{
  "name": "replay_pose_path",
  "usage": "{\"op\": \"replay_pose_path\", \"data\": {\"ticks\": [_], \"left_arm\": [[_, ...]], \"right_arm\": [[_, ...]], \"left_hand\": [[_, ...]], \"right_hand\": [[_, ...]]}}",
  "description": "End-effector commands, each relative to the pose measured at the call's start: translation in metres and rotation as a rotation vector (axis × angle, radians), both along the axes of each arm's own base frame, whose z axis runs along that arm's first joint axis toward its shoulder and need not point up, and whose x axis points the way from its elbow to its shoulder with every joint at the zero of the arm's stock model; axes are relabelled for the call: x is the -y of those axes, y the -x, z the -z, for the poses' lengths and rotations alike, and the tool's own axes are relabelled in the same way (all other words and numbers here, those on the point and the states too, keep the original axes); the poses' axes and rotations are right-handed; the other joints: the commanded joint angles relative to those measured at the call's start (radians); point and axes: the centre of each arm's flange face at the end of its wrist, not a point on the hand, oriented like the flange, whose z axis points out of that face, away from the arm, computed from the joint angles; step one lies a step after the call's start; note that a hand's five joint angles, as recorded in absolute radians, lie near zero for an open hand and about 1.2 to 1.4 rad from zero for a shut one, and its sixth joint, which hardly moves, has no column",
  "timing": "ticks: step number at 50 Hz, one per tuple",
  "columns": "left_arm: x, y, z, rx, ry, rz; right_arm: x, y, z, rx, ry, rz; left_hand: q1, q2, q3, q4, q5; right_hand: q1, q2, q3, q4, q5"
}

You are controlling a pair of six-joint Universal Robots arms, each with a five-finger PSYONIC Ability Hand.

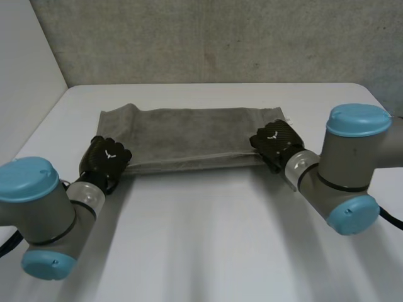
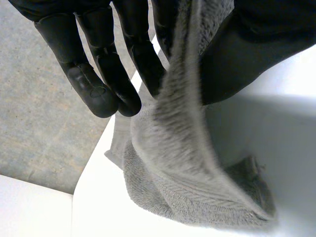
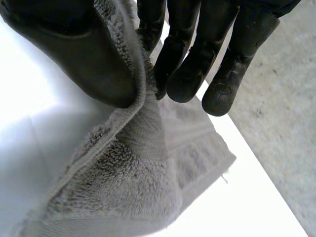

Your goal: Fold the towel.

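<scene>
We see the grey towel (image 1: 195,135) lying as a long band across the far half of the white table (image 1: 208,239), stretched from about 9 o'clock to 3 o'clock between the two hands. The left hand (image 1: 106,160) sits at the towel's 8 o'clock corner, where the near edge lifts off the table and is pinched between the thumb (image 2: 237,59) and nearly straight fingers (image 2: 143,64). The right hand (image 1: 275,141) sits at the 4 o'clock corner and clamps the edge likewise between its thumb (image 3: 84,64) and fingers (image 3: 190,64), the rest of that end resting on the table beyond the fingertips.
</scene>
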Motion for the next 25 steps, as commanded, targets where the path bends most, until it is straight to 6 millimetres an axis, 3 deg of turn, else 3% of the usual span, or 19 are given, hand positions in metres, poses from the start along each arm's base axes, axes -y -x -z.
{"op": "replay_pose_path", "data": {"ticks": [1,4,6,8,15,21,22,23,24,25], "left_arm": [[0.005,-0.001,-0.004,-0.023,0.062,-0.014],[0.008,0.000,-0.003,-0.023,0.080,-0.015],[0.012,0.000,0.000,-0.026,0.103,-0.022],[0.014,0.000,0.001,-0.027,0.108,-0.027],[0.016,-0.006,0.004,-0.014,0.099,-0.077],[0.015,-0.017,0.008,-0.003,0.077,-0.105],[0.016,-0.020,0.009,-0.002,0.074,-0.113],[0.016,-0.020,0.009,-0.002,0.074,-0.113],[0.017,-0.022,0.010,-0.002,0.069,-0.116],[0.018,-0.025,0.009,-0.003,0.070,-0.122]], "right_arm": [[-0.014,0.023,-0.003,-0.016,-0.037,0.053],[-0.017,0.025,-0.001,-0.019,-0.046,0.056],[-0.020,0.029,0.004,-0.024,-0.065,0.068],[-0.020,0.030,0.006,-0.025,-0.071,0.070],[-0.012,0.043,0.010,-0.029,-0.085,0.123],[-0.010,0.044,0.010,-0.032,-0.075,0.142],[-0.010,0.045,0.010,-0.034,-0.073,0.149],[-0.010,0.045,0.010,-0.034,-0.073,0.149],[-0.009,0.046,0.010,-0.036,-0.070,0.159],[-0.009,0.046,0.010,-0.040,-0.070,0.168]], "left_hand": [[-0.234,-0.341,-0.374,-0.341,-0.467],[-0.359,-0.465,-0.498,-0.466,-0.592],[-0.633,-0.740,-0.773,-0.740,-0.866],[-0.719,-0.826,-0.859,-0.826,-0.952],[-0.711,-0.818,-0.851,-0.818,-0.944],[-0.517,-0.624,-0.657,-0.624,-0.750],[-0.351,-0.458,-0.491,-0.459,-0.585],[-0.350,-0.456,-0.490,-0.457,-0.583],[-0.094,-0.201,-0.234,-0.201,-0.327],[-0.010,-0.117,-0.150,-0.117,-0.244]], "right_hand": [[0.209,0.106,0.064,0.069,0.087],[0.209,0.106,0.064,0.069,0.087],[0.209,0.106,0.064,0.069,0.087],[0.209,0.106,0.064,0.069,0.087],[0.209,0.106,0.064,0.069,0.087],[0.209,0.106,0.064,0.069,0.087],[0.209,0.106,0.064,0.069,0.087],[0.209,0.106,0.064,0.069,0.087],[0.132,0.029,-0.013,-0.008,0.010],[-0.049,-0.152,-0.194,-0.189,-0.171]]}}
